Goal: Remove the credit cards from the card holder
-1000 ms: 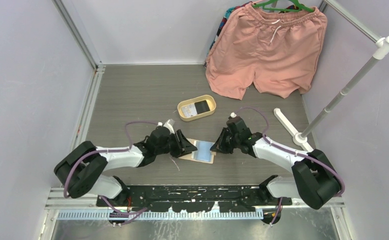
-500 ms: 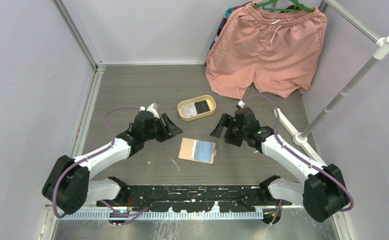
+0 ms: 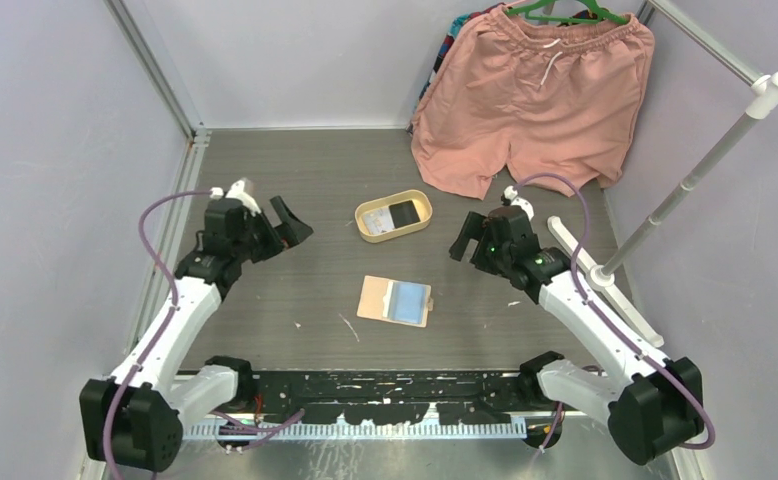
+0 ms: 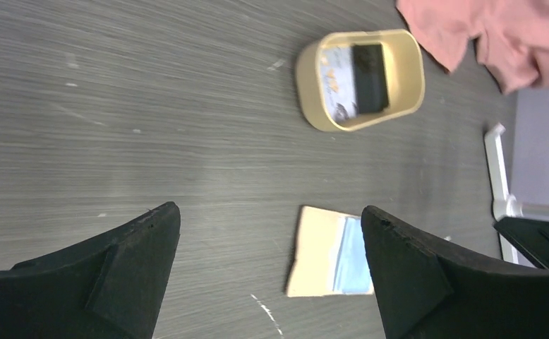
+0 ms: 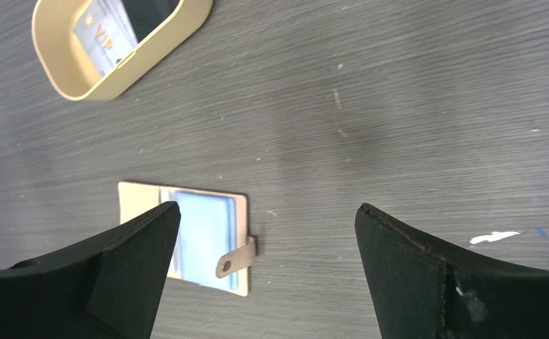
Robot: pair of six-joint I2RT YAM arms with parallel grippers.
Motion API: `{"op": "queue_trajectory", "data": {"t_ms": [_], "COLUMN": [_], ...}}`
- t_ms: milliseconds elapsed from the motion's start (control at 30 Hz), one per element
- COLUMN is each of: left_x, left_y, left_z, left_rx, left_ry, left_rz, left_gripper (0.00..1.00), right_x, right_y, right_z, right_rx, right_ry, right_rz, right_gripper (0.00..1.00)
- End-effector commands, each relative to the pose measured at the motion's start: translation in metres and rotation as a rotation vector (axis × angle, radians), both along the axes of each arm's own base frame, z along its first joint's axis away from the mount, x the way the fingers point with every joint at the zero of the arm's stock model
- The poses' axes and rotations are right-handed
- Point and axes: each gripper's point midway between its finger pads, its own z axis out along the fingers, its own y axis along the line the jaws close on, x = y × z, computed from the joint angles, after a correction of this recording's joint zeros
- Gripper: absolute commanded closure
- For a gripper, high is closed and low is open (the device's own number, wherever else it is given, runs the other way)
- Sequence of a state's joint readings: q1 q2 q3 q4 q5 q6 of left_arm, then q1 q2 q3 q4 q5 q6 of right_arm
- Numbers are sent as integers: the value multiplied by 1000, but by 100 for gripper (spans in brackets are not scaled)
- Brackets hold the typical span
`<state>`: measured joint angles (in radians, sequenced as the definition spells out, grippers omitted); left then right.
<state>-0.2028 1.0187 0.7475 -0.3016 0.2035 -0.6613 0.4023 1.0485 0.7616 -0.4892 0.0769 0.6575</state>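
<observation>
change: we have pulled both arms back from centre; left gripper (image 3: 295,222) and right gripper (image 3: 462,243) now spread wide, empty | holder (image 3: 395,300) lies open, lower centre | cards (image 3: 393,213) in tray (image 3: 395,238) above it | task likely done

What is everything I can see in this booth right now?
card holder: one, tan with pale blue lining, lying open mid-table
tray: one, cream, oval, behind the card holder
credit cards: two showing, one dark, one pale, inside the tray
shorts: one pair, salmon pink, hanging at back right
hanger: one, green, above the shorts
rack: one, white, right side
table: one, dark grey
left gripper: black, open, empty, left of tray
right gripper: black, open, empty, right of tray
</observation>
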Motion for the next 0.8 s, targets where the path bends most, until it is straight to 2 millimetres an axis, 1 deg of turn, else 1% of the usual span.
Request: {"op": "queue_trajectory", "data": {"t_ms": [0,100,200,367,567,600,700,767], "left_x": [-1,0,-1,0,2,2,3,4], "left_y": [33,44,50,53,51,50,49,50], "left_z": [10,19,20,20,25,25,27,26], "left_rx": [45,52,74,85,79,76,74,76], "left_ry": [-28,-58,-62,-60,-73,-73,-79,-86], "left_rz": [38,58,66,65,54,50,44,46], "left_gripper": [0,0,0,0,0,0,0,0], "right_x": [16,17,18,19,19,19,18,18], "right_y": [-28,-35,-36,-34,-31,-33,-44,-53], "right_z": [32,36,37,35,35,38,54,58], "right_rx": [-76,-95,-95,-85,-85,-88,-101,-145], "right_ry": [-122,-132,-136,-140,-149,-165,-248,-257], "right_rz": [-100,-127,-128,-122,-87,-96,-134,-152], "right_gripper": [0,0,0,0,0,0,0,0]}}
